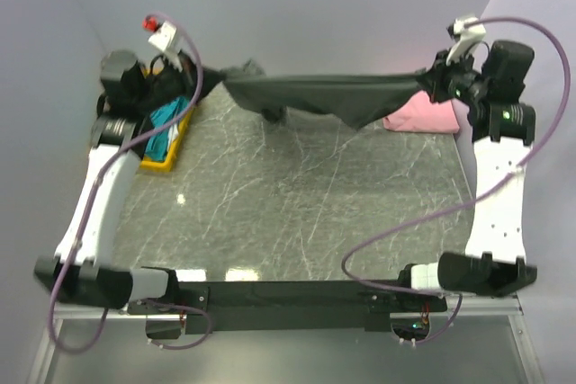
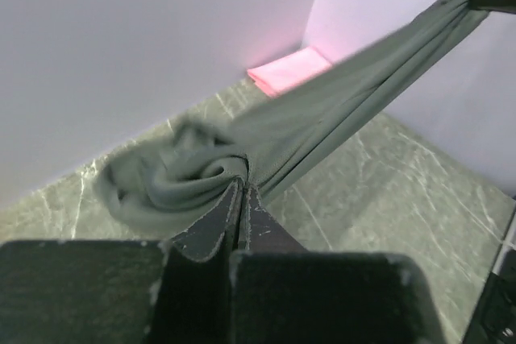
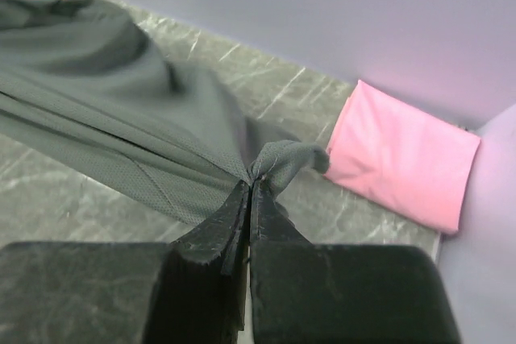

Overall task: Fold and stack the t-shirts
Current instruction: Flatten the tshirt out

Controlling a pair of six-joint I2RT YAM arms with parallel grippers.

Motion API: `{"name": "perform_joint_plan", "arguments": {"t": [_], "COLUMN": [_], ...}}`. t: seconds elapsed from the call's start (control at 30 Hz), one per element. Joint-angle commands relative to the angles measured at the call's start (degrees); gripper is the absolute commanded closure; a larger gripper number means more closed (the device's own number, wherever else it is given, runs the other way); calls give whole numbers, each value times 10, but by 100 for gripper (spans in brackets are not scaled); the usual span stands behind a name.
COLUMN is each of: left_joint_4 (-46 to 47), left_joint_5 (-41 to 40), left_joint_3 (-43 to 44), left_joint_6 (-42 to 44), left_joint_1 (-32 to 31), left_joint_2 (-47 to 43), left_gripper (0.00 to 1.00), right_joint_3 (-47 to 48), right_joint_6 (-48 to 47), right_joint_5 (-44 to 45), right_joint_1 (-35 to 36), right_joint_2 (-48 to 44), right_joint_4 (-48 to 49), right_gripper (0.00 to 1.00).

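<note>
The dark charcoal grey t-shirt [image 1: 324, 96] hangs stretched between both grippers above the far part of the table. My left gripper [image 1: 200, 81] is shut on its left end, bunched at the fingertips in the left wrist view [image 2: 242, 181]. My right gripper [image 1: 430, 81] is shut on its right end, seen in the right wrist view [image 3: 251, 183]. A folded pink t-shirt [image 1: 421, 114] lies flat at the far right corner, just below the right gripper; it also shows in the right wrist view [image 3: 403, 155]. Teal and white shirts [image 1: 165, 125] lie in the yellow tray.
A yellow plastic tray [image 1: 166, 155] sits at the far left beside the left arm. Walls close the table at the back and on both sides. The marbled tabletop [image 1: 297, 213] lies below the hanging shirt.
</note>
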Motion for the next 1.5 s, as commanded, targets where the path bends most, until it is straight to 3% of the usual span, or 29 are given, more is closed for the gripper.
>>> {"name": "perform_joint_plan", "arguments": {"t": [0.0,0.13,0.3,0.43,0.63,0.77,0.8,0.83,0.87,0.9,0.93,0.97,1.0,1.03,1.07,1.1,1.2,1.33,1.47], "left_joint_4": [-2,-89,-111,-114,-67,-59,-67,-84,-105,-144,-213,-254,-271,-269,-260,-249,-255,-303,-319], "left_joint_5": [-62,-112,-133,-129,-145,-169,-173,-176,-174,-183,-183,-179,-167,-160,-154,-149,-113,-64,-85], "left_joint_3": [-11,64,73,48,7,66,120,150,185,284,337,382,425,413,387,309,152,-19,-163], "left_joint_6": [39,9,-12,-9,-23,-15,-13,-14,-12,7,14,18,25,32,41,61,156,238,278], "left_joint_1": [37,37,37,37,25,20,20,19,20,20,24,29,42,48,54,59,65,65,65], "left_joint_2": [-124,-153,-132,-69,52,210,242,274,307,380,413,457,460,449,403,373,259,154,91], "left_gripper": [99,100,99,99,99,99,99,98,75,67,59,44,37,25,12,11,14,22,22], "right_joint_3": [-20,1,9,-30,-126,-64,-13,20,56,127,160,186,201,187,160,93,-43,-207,-324], "right_joint_6": [-69,-73,-70,-70,-53,-16,-6,8,14,20,28,31,33,30,28,25,-2,-19,-22], "right_joint_5": [109,120,118,114,163,173,175,177,179,184,183,180,167,157,145,138,92,31,64], "right_joint_1": [-30,-30,-27,-6,60,75,80,81,84,85,83,81,77,66,60,55,50,64,131], "right_joint_2": [-83,-135,-117,-41,77,207,262,290,318,342,378,387,377,360,335,309,191,103,63], "right_joint_4": [12,-8,-17,-19,75,93,91,82,68,31,11,-11,-44,-50,-50,-48,-97,-138,-152], "right_gripper": [100,100,100,100,100,100,100,95,88,78,59,52,46,32,30,30,32,44,51]}}
